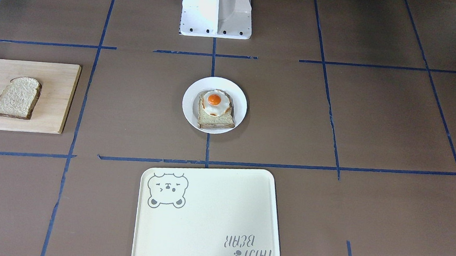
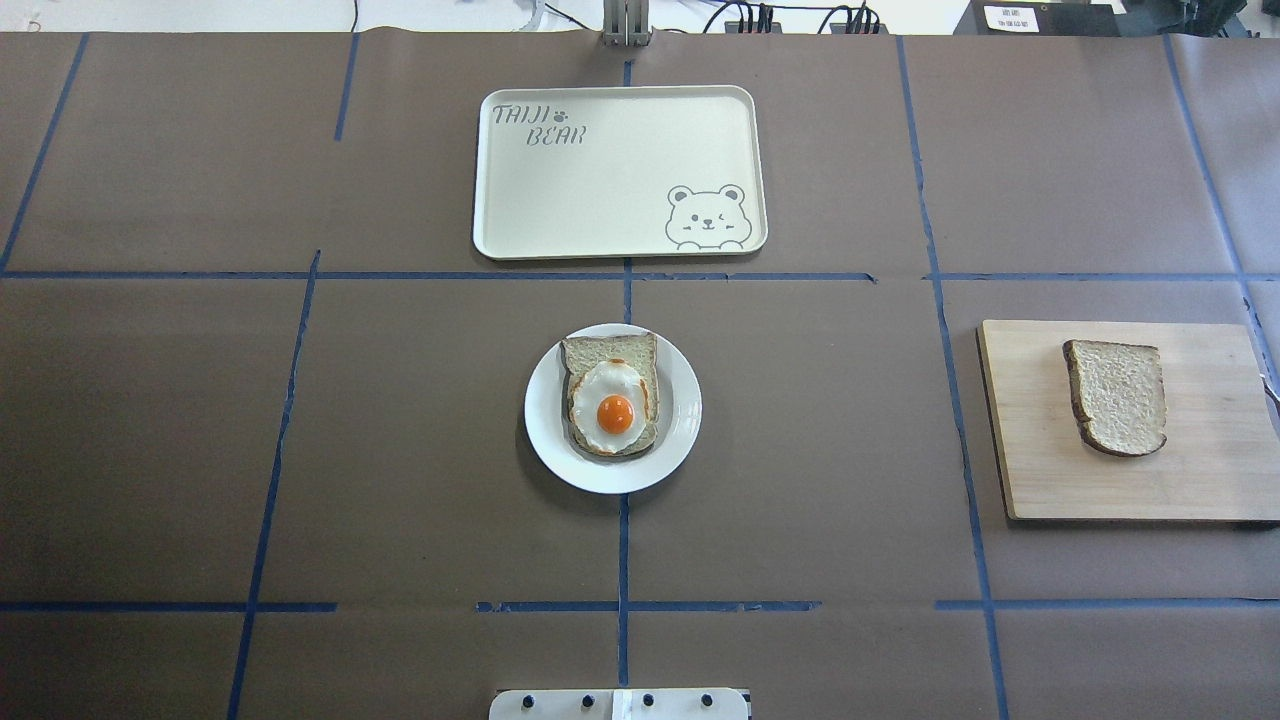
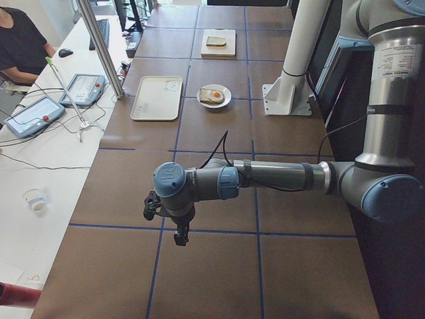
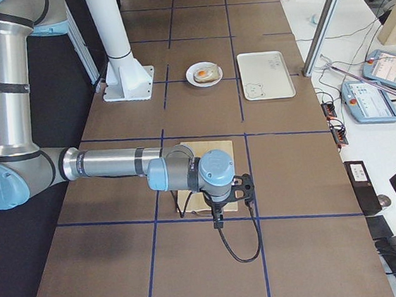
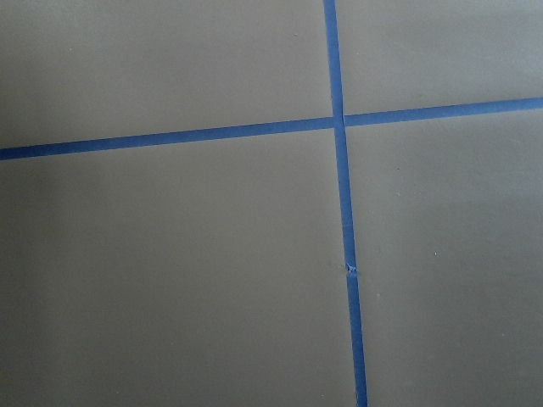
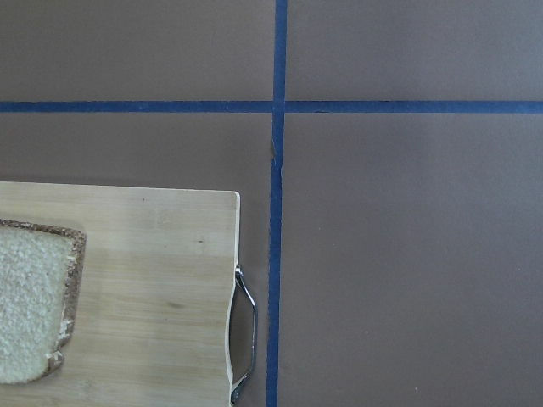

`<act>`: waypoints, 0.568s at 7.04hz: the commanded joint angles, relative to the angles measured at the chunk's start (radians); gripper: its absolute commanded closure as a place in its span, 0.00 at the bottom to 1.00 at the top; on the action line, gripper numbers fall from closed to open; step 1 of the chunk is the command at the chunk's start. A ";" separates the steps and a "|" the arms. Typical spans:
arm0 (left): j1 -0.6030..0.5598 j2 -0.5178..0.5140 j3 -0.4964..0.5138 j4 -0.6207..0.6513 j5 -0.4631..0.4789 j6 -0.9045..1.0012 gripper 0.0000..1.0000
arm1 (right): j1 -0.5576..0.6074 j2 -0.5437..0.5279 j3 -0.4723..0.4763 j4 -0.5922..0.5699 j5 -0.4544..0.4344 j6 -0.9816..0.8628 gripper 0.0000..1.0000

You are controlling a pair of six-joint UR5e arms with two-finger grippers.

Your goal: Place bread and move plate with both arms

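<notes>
When inspected, found bread (image 2: pixel 1117 397) lying flat on wooden board (image 2: pixel 1200 470), well apart from plate (image 2: pixel 545 440) at table centre. Judged pickup pending: advised bringing right gripper (image 4: pixel 218 221), near board's end, squarely over slice, pinching across crust. Could not tell jaw state there or on left gripper (image 3: pixel 180 239). Counted one bread, one plate, one egg toast (image 2: pixel 612 405), one tray (image 2: pixel 600 180), one board.
</notes>
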 commanded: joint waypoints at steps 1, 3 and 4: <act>0.000 0.001 0.000 0.000 -0.001 0.001 0.00 | 0.000 0.006 -0.001 0.000 0.000 0.001 0.00; 0.000 -0.002 0.001 0.000 -0.001 0.001 0.00 | 0.000 0.014 0.012 0.002 0.002 0.001 0.00; 0.000 -0.002 -0.002 0.000 -0.001 0.001 0.00 | 0.000 0.024 0.011 0.002 0.000 -0.001 0.00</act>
